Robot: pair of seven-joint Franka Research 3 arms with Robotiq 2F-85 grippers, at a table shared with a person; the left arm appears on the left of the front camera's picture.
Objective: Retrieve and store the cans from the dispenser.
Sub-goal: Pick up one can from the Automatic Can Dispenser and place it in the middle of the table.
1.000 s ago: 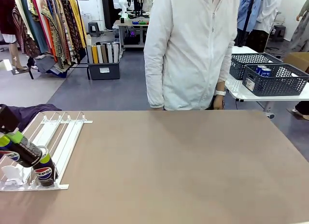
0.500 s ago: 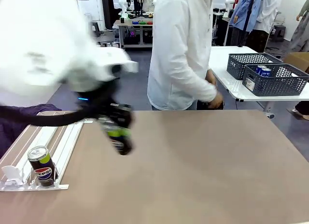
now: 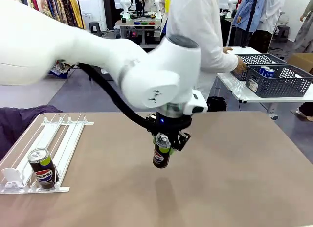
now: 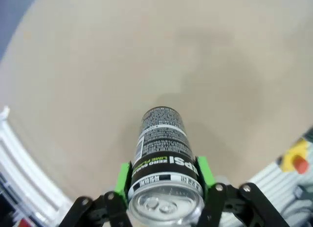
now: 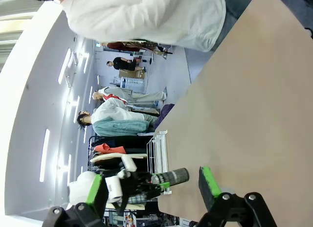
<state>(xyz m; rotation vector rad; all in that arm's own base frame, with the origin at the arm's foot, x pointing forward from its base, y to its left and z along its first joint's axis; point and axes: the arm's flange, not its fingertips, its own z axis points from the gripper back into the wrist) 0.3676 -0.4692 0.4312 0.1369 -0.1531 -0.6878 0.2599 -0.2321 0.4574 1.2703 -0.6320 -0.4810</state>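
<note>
**Front view.** My left tool is clamped on a slim black Pepsi can with a lime-green band and silver top. It grips the can near the top and holds it upright over the middle of the tan worktop, clear of the surface. A second can of the same kind stands at the near end of the flat white-and-clear plastic dispenser with thin lane rails, on the worktop's left side. Dark grey lattice baskets on a side table beyond hold blue cans. My judgement is that one can is retrieved but not yet stored, and one is left to fetch.

**Left wrist view.** The green pads press the held can on both sides just below the rim. The body looks undented and the print is legible.

**Right wrist view.** My right tool stands open and empty above the worktop. The held can shows far off, too small to assess further.
</note>
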